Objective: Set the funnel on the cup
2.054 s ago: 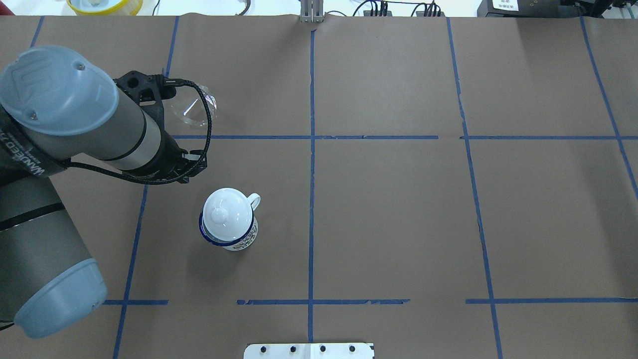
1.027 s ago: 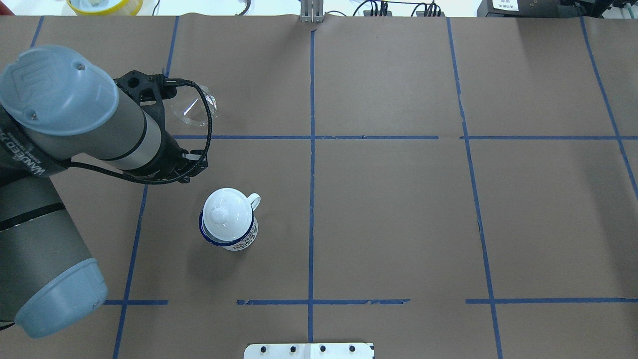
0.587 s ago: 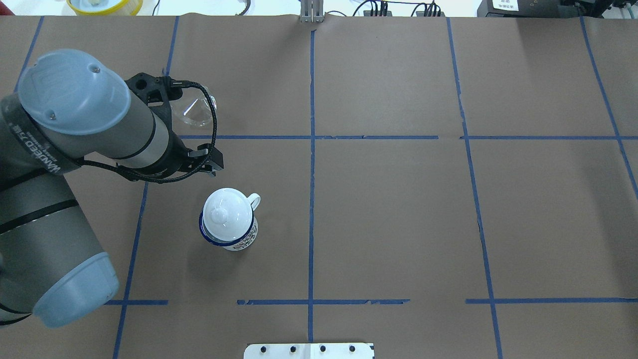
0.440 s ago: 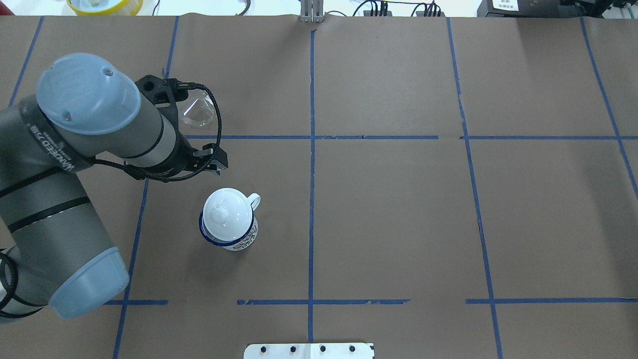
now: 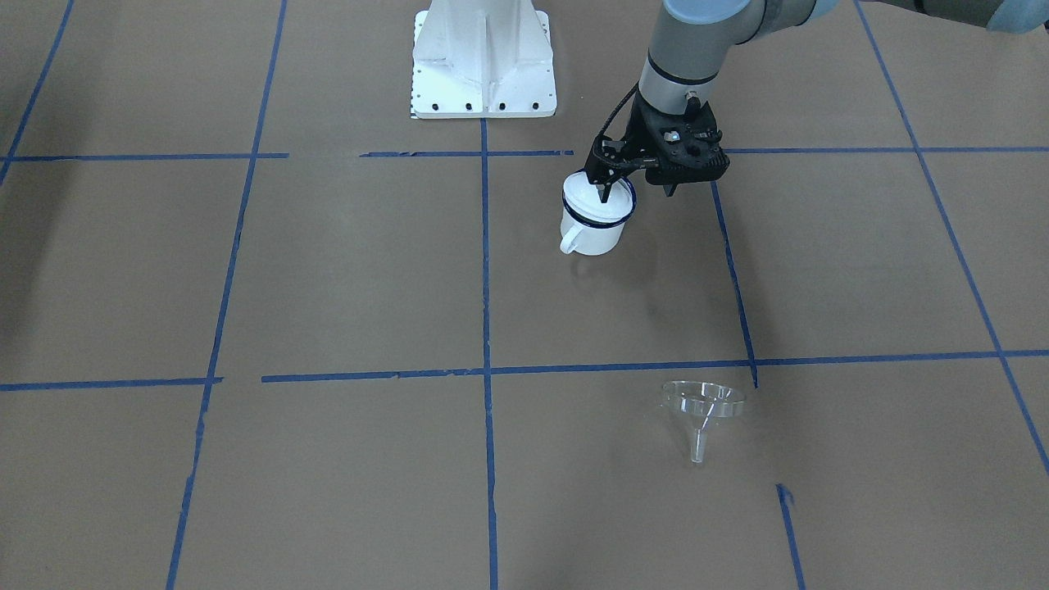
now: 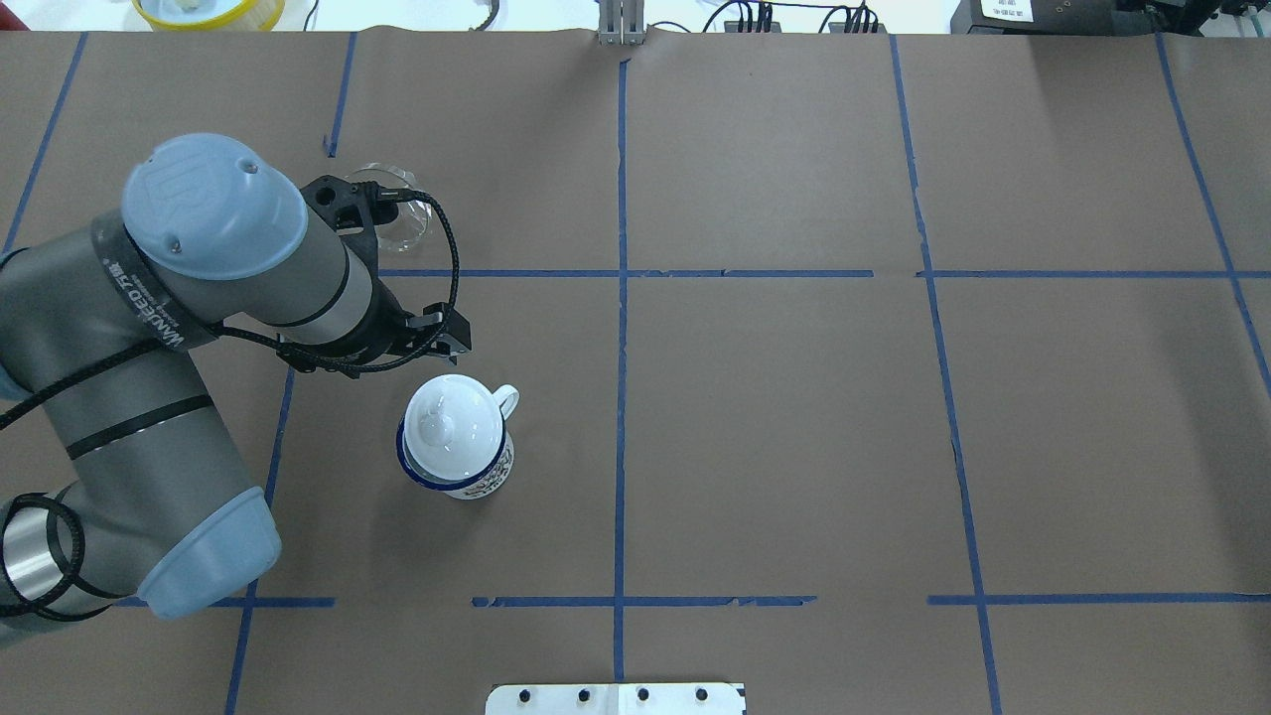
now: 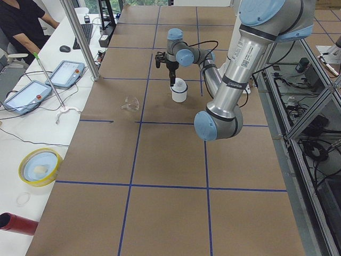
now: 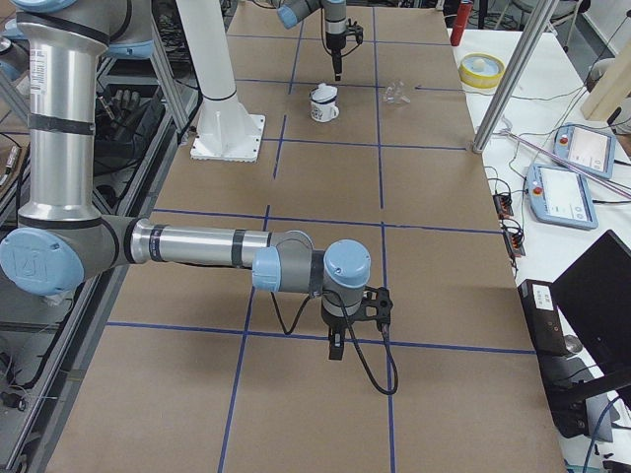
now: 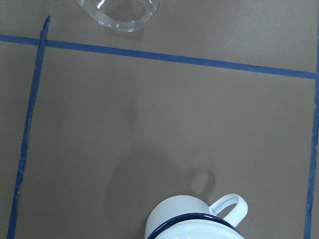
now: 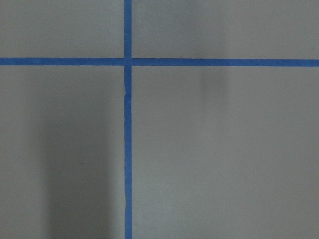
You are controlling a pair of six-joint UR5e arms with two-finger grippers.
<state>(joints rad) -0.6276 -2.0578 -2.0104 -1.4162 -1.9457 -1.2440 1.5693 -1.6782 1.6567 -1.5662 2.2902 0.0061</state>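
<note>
Plainly, the funnel [image 5: 703, 403] lay on the brown paper [image 5: 328, 287], apparently on its side. It was well apart from the left gripper's jaws, on their far side from the robot's base. The left gripper [image 5: 638, 190] hung empty, its jaws spread wide. The cup [image 5: 592, 225] stood just below them, seemingly a little toward the base. A white knobbed lid [image 6: 449, 422] covered the cup's mouth, so the funnel could not seat there until that lid came off.

A descent off-centre could strike the lid's edge and slide or tip the light cup. The smooth knob looked liable to slip from the pads. The funnel, clear and round, might roll away if a finger nudged it rather than closed on it.

Farther right, the right gripper [image 8: 335, 347] hung over bare paper, well apart from everything. Its jaws were spread wide.
</note>
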